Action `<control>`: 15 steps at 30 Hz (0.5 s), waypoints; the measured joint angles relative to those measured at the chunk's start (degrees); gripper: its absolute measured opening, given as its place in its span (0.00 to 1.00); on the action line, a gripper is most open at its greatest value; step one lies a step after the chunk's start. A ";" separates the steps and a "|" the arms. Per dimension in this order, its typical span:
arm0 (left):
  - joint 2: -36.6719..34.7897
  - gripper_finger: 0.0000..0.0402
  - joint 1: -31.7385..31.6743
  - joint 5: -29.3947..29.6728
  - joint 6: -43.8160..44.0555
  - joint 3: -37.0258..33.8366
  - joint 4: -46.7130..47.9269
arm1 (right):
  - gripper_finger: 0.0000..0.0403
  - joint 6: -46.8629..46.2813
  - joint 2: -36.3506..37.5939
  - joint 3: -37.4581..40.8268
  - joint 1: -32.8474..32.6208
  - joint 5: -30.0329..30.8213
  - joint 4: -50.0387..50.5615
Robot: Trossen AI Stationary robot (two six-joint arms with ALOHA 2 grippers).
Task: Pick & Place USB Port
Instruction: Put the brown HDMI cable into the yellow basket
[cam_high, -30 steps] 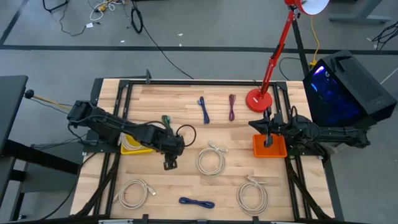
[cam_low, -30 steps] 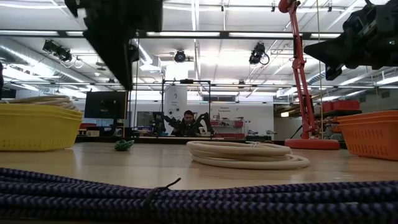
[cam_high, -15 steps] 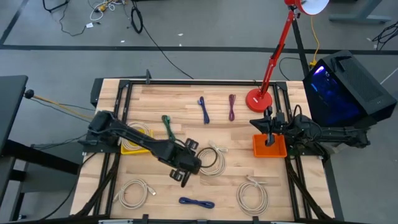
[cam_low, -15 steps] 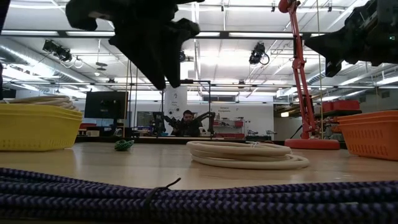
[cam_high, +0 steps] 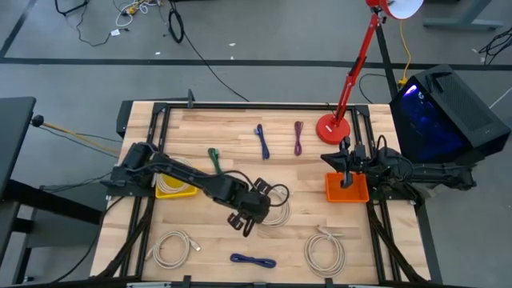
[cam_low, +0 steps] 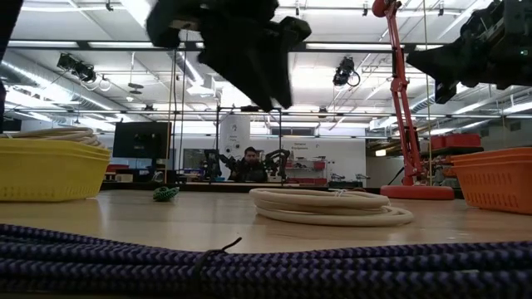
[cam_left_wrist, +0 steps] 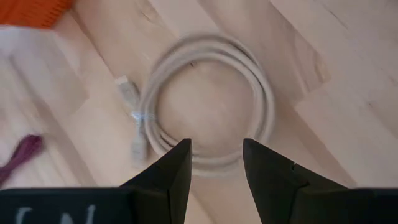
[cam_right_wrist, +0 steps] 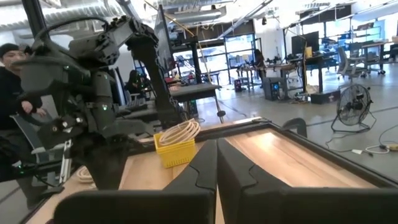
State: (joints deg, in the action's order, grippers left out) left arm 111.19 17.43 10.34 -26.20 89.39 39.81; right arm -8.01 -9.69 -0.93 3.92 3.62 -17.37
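No words or labels could be read on anything. On the bench (cam_high: 200,128) there were three white coiled cables: one in the middle (cam_high: 276,210), one near the front left corner (cam_high: 170,248), and one near the front right corner (cam_high: 324,250). There were also four small bundled cables: a blue one (cam_high: 262,141) and a purple one (cam_high: 298,138) near the back edge, a green one (cam_high: 214,158) left of the middle, and a dark blue one (cam_high: 253,260) at the front edge. A yellow basket (cam_high: 170,189) with pale cable coiled in it stood by the left edge, and an orange basket (cam_high: 346,190) stood by the right edge, in front of the round base of a red lamp (cam_high: 334,128). The left end effector (cam_left_wrist: 215,163) hung over the middle white coil (cam_left_wrist: 208,102) with its fingers spread apart and holding nothing. The right end effector (cam_right_wrist: 217,163) hung over the orange basket with its fingers pressed together.
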 joint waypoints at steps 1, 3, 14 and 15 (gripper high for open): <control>0.22 0.37 -0.07 -0.14 0.03 0.01 -0.31 | 0.02 0.02 0.00 -0.02 0.00 0.00 0.02; 1.56 0.37 -0.18 -1.35 0.42 -0.01 -0.48 | 0.02 0.00 0.00 -0.02 0.00 0.00 0.04; 6.77 0.37 -1.40 -7.21 1.93 -0.09 -2.63 | 0.02 0.00 -0.02 0.00 -0.01 -0.01 0.85; 6.77 0.37 -1.57 -7.66 1.92 -0.09 -2.74 | 0.02 0.02 -0.02 -0.01 0.00 -0.02 0.87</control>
State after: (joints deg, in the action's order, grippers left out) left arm 117.95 15.87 2.67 -24.27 89.30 37.08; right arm -8.00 -9.72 -0.94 3.92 3.60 -16.50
